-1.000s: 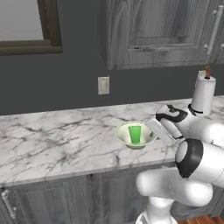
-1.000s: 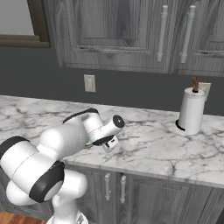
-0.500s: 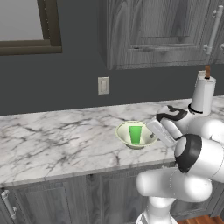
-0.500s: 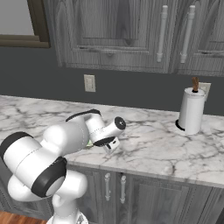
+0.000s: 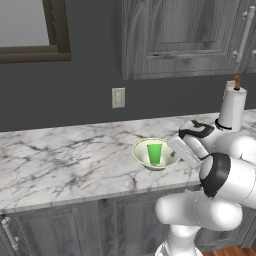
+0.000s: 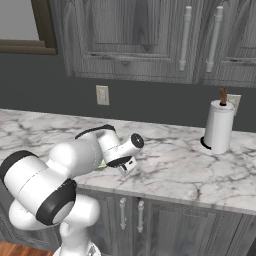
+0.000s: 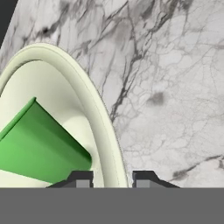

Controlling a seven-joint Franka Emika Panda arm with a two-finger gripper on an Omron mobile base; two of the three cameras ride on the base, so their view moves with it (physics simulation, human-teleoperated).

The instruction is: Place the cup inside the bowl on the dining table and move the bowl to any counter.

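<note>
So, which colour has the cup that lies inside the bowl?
Bright green. The cup shows best in the left base view.

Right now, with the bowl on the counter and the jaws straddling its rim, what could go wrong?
1. The jaws stand one on each side of the bowl rim, with little room to spare. Pulling away sideways could catch the rim and drag or tip the bowl.
2. The cup lies loose on its side inside. A jolt to the bowl could make it roll.
3. The bowl sits close to the front edge of the counter, so a tug toward the robot could pull it off.
</note>
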